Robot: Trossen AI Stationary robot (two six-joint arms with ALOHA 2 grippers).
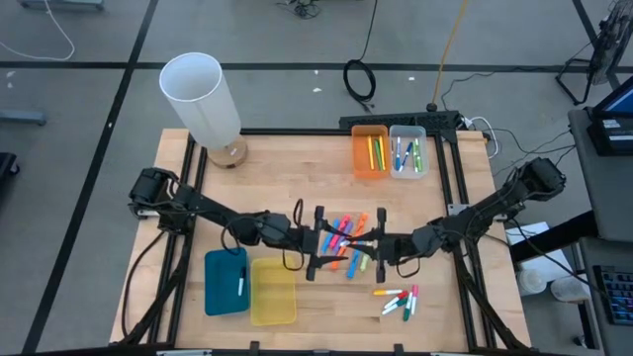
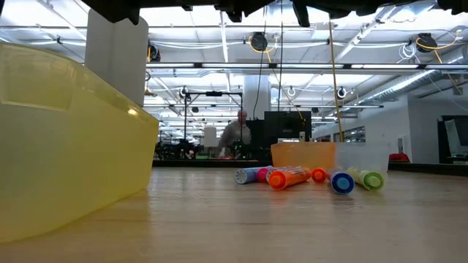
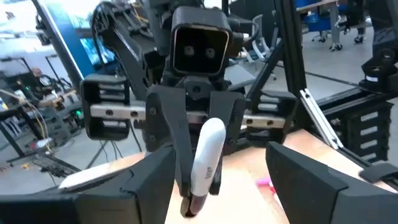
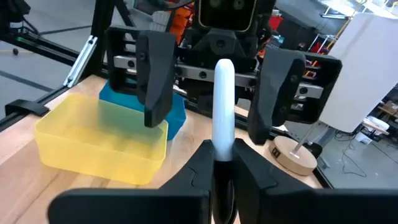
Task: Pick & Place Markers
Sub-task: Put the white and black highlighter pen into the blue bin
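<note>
My right gripper (image 4: 224, 171) is shut on a thin white marker (image 4: 224, 106) with a dark end, above the middle of the table (image 1: 297, 158). My left gripper (image 3: 230, 193) faces it, open. Its two fingers (image 4: 155, 74) stand on either side of the marker's white end without touching it. In the high view the two grippers meet, left (image 1: 321, 244) and right (image 1: 376, 245), over a loose pile of coloured highlighters (image 1: 346, 240). The pile lies flat on the wood and also shows in the low view (image 2: 292, 177). My right gripper pinches the white marker between its two fingers at its dark lower end (image 3: 191, 202). The white body rises from the fingertips (image 4: 205, 165), its rounded end (image 4: 224, 65) free. The marker is lifted clear of the table.
Several thin white markers (image 1: 399, 300) lie near the front right. An orange bin (image 1: 369, 153) and a clear bin (image 1: 407, 150) with markers stand at the back right. A teal bin (image 1: 226, 282) and a yellow bin (image 1: 273, 290) stand at the front left. A white cylinder (image 1: 203, 99) stands at the back left.
</note>
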